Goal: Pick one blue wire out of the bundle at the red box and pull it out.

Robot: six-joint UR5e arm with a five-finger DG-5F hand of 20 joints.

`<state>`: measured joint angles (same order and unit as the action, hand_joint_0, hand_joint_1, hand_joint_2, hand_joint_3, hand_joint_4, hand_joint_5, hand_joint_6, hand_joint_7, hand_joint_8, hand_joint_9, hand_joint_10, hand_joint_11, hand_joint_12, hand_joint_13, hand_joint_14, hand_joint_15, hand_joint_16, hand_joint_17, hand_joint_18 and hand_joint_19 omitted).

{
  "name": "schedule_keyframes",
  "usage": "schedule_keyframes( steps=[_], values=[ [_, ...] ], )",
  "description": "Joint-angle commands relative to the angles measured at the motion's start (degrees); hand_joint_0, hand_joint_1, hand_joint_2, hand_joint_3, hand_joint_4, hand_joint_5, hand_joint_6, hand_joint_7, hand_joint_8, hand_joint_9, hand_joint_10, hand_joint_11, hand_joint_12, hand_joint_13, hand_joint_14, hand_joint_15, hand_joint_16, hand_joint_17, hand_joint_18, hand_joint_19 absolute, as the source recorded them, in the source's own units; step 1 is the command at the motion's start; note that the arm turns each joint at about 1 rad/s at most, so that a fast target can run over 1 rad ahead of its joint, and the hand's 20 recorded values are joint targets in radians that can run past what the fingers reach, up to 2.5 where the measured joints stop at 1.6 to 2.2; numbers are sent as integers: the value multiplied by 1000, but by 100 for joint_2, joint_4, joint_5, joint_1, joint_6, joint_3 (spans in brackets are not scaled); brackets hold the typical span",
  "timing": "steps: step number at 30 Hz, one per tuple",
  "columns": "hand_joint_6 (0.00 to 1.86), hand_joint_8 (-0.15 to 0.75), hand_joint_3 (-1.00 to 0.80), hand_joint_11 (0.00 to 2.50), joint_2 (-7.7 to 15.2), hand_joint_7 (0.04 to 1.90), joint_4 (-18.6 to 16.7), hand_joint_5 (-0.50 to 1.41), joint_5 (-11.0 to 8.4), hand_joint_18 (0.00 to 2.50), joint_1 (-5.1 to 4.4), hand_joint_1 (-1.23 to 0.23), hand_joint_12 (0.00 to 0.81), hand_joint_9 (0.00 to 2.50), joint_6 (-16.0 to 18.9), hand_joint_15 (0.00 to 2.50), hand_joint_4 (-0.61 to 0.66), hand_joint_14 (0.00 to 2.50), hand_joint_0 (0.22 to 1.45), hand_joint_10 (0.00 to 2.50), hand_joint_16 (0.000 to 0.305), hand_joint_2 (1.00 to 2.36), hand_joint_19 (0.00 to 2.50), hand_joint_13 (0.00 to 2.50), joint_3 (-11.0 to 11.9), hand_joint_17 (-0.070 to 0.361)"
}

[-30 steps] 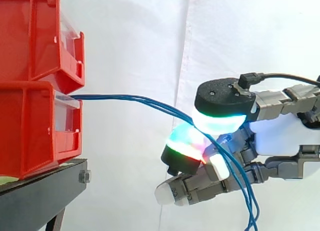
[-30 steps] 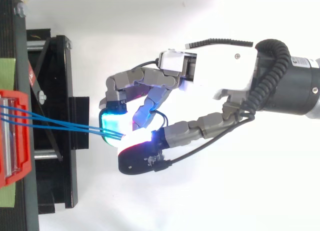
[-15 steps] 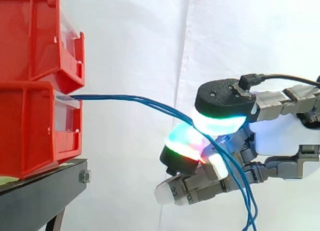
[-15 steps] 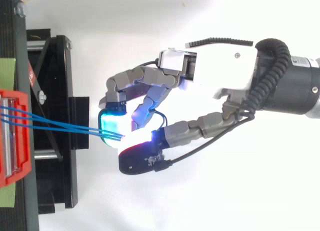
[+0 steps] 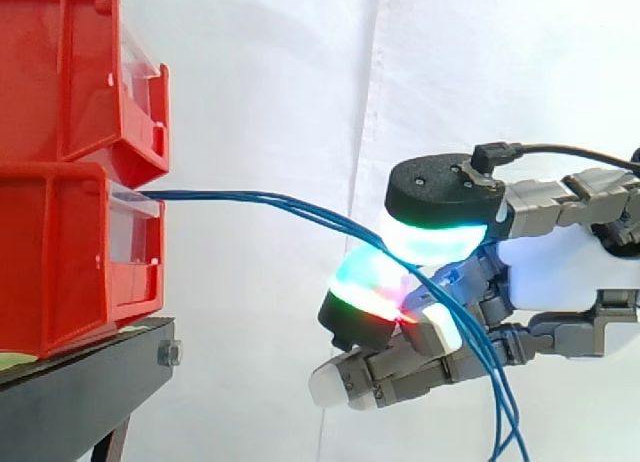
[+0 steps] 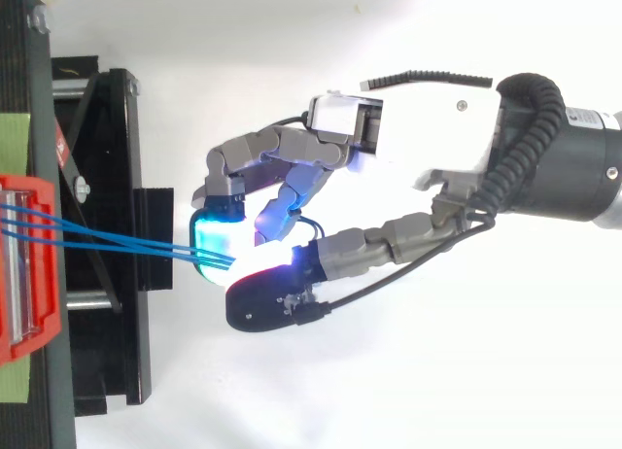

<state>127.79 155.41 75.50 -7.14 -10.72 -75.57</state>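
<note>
- Since the earlier picture, the thumb's black-backed pad had slid a tiny bit toward the red box [image 5: 60, 252]. The rest of the hand [image 5: 560, 267] looked the same.
- The hand was curled shut on the blue wires [image 5: 260, 199]. It squeezed them between two glowing pads [image 5: 435, 242], one above and one below.
- The wires came out of the front of the red box, at its clear window. They ran across the open gap to the hand.
- From the side, the wires sloped gently down from the box to the pads. Past the pads they dropped down in front of the fingers to the bottom edge.
- From the side, another red box [image 5: 60, 72] sat on top of the first one. Both stood on the black stand [image 5: 80, 392], with the white curtain [image 5: 280, 82] behind.
- From above, the wires [image 6: 185, 255] were spread apart at the box [image 6: 29, 323]. They came close together where the pads held them.
- From above, the hand [image 6: 428, 128] reached in from the right. Its fingers bent round toward the thumb, and it was well apart from the box.
- I could not tell if the pads held one wire or all of them.
</note>
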Motion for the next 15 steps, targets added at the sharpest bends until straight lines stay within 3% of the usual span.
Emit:
schedule_keyframes(
  steps=[1, 15],
  values=[
    [776, 319, 3, 868, 0, 1100, -11, -156, 0, 212, 11, -767, 417, 915, 0, 88, 385, 3, 604, 25, 68, 1020, 163, 289, -1, 153],
    [714, 294, -119, 822, 0, 1150, -11, -136, 0, 255, 28, -853, 397, 899, 9, 56, 412, 1, 697, 25, 64, 1022, 128, 282, 7, 145]
  ],
)
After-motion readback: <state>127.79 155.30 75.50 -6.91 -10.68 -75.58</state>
